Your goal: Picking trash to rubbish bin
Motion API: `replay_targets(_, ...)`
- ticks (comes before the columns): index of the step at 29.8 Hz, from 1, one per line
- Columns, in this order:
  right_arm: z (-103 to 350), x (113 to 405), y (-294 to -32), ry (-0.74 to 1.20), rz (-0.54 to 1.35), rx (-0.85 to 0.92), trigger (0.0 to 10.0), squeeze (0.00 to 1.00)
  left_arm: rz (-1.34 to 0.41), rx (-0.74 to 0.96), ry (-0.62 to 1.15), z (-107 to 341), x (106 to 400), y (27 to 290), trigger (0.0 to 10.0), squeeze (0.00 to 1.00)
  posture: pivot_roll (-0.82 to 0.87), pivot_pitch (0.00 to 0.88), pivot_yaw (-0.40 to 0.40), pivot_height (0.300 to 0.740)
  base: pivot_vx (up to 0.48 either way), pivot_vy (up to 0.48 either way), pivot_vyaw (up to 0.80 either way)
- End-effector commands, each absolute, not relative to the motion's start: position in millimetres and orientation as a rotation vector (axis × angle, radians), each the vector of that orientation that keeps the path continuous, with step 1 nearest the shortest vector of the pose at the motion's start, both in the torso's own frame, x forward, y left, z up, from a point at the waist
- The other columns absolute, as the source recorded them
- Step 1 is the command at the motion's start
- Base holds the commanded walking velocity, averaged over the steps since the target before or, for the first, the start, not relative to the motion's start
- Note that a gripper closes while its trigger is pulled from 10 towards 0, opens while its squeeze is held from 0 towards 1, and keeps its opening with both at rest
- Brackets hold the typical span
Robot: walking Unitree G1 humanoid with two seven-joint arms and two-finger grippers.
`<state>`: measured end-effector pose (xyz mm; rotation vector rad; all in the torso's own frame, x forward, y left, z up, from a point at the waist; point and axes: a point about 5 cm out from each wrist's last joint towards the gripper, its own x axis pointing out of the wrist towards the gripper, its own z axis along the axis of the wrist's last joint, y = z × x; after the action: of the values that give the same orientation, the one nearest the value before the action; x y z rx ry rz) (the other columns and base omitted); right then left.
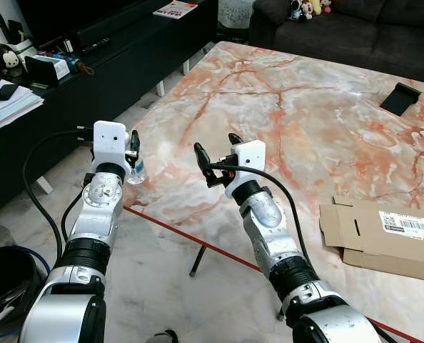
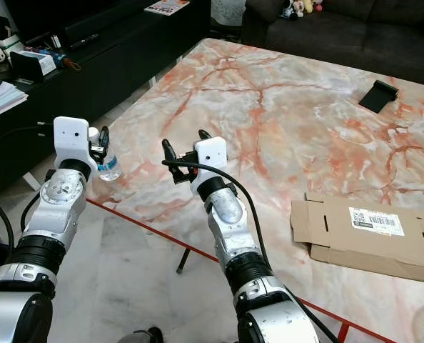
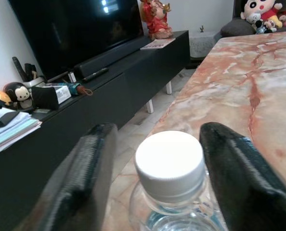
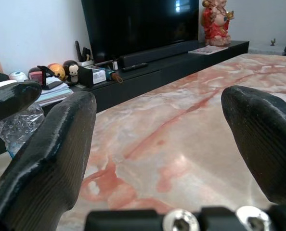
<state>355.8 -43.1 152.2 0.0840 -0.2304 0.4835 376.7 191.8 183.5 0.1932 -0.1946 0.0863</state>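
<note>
A small clear plastic bottle [image 1: 136, 171] with a white cap [image 3: 169, 161] stands at the left edge of the marble table [image 1: 290, 107]. My left gripper [image 1: 133, 143] is open around its neck, one black finger on each side of the cap with a gap showing. My right gripper [image 1: 215, 151] hovers open over the table a short way to the right of the bottle, nothing between its fingers [image 4: 51, 159]. The bottle [image 4: 18, 126] lies off to one side of that gripper. A dark bin [image 1: 5, 286] with a blue rim sits on the floor at the lower left.
A flattened cardboard box [image 1: 383, 232] with a barcode label lies on the table's right side. A black object [image 1: 400, 98] rests at the far right. A black TV console [image 1: 112, 64] with clutter runs along the left, and a dark sofa [image 1: 355, 28] stands behind the table.
</note>
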Motion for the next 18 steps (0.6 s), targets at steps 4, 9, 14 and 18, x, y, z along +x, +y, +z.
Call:
replay_targets(4,152.5,353.5,-37.1,-0.231,0.498,0.09,10.0,0.0,0.104,0.175,-0.2,184.4,377.0,194.0,0.0,0.0,0.12,0.123,-0.026,0.74,0.0,0.0,0.0)
replay_targets(9,152.3,353.4,-36.9,-0.23,0.498,0.091,10.0,0.0,0.103,0.174,-0.202,184.5,377.0,194.1,0.0,0.0,0.12,0.122,-0.024,0.74,0.0,0.0,0.0)
replay_targets(14,152.4,353.7,-36.9,-0.229,0.495,0.088,10.0,0.0,0.101,0.17,-0.206,185.4,376.9,193.5,0.0,0.0,0.12,0.124,-0.025,0.74,0.0,0.0,0.0)
replay_targets(18,152.3,353.8,-37.0,-0.229,0.495,0.087,10.0,0.0,0.108,0.17,-0.216,186.5,376.3,192.5,0.0,0.0,0.12,0.124,-0.025,0.74,0.0,0.0,0.0)
